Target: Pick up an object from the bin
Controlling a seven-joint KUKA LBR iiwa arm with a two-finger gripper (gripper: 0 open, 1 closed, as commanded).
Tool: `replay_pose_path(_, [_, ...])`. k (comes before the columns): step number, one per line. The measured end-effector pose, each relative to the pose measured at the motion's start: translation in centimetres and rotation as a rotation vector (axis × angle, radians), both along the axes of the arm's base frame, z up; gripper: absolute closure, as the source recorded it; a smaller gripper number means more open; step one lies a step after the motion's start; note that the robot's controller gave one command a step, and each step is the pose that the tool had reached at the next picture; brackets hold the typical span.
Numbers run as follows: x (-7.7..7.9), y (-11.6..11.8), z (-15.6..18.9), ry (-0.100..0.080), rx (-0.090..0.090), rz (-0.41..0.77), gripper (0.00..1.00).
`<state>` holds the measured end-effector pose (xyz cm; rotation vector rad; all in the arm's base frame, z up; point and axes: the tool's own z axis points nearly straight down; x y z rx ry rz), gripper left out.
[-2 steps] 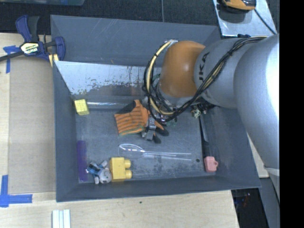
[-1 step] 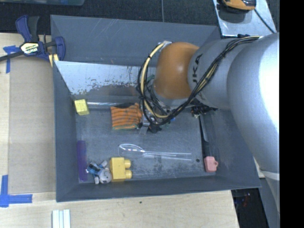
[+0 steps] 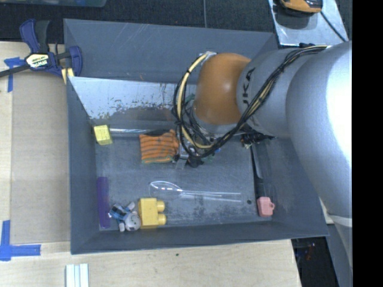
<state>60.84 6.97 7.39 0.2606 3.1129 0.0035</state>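
Hand (image 3: pixel 190 156) beside orange striped object (image 3: pixel 158 147), mid-bin (image 3: pixel 82 178); grip state: cannot tell. Arm (image 3: pixel 305 94) lettered "UKA".

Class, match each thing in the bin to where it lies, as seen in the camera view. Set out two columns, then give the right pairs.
Things
1. purple stick
2. pink block
3. orange striped object
4. small yellow cube

Places
A. lower right
B. along the left side
C. upper left
D. middle, toward the top

Pairs: 1-B, 2-A, 3-D, 4-C
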Motion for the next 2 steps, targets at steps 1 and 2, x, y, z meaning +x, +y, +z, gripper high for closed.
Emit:
replay_pose_path(1, [-0.1, 0.0, 0.8, 0.000, 0.000, 0.000, 1.00])
replay_pose_path(2, [-0.3, -0.1, 4.0, 0.008, 0.000, 0.000, 1.00])
